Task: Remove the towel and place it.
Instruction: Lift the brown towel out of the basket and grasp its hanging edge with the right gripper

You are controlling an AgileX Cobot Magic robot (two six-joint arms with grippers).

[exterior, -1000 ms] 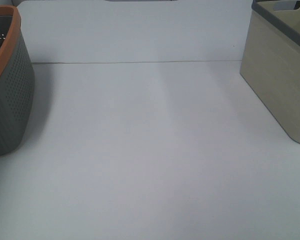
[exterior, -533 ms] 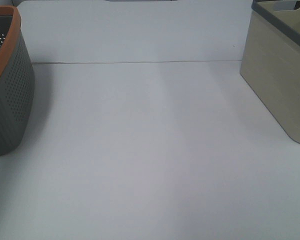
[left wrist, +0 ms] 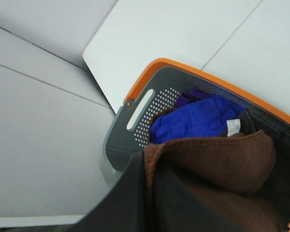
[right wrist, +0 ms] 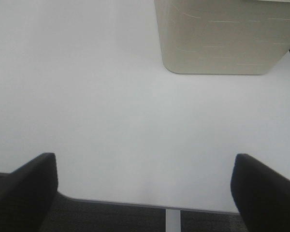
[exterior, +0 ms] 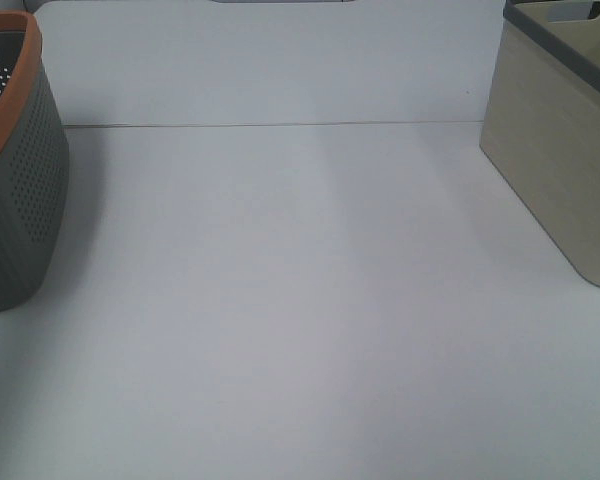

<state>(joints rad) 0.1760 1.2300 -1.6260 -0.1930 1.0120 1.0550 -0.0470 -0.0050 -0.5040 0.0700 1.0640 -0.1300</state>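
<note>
With the left tool [left wrist: 147,193] closed, pinches a fold of the towel [left wrist: 222,159], dark fingers pressed against the brown plush. Holds that cloth bunched over the open top of the grey basket [left wrist: 150,72] with the orange rim, partly down inside it, on top of a blue cloth [left wrist: 198,121] and a scrap of purple cloth [left wrist: 188,96]. Shows a small white tag [left wrist: 233,126] where blue meets brown. Puts the basket at the left edge of the counter [exterior: 300,300]. Spreads the right tool [right wrist: 145,193] wide, fingers far apart, above the counter near the beige bin [right wrist: 217,38] at the right edge, toward the far corner.
</note>
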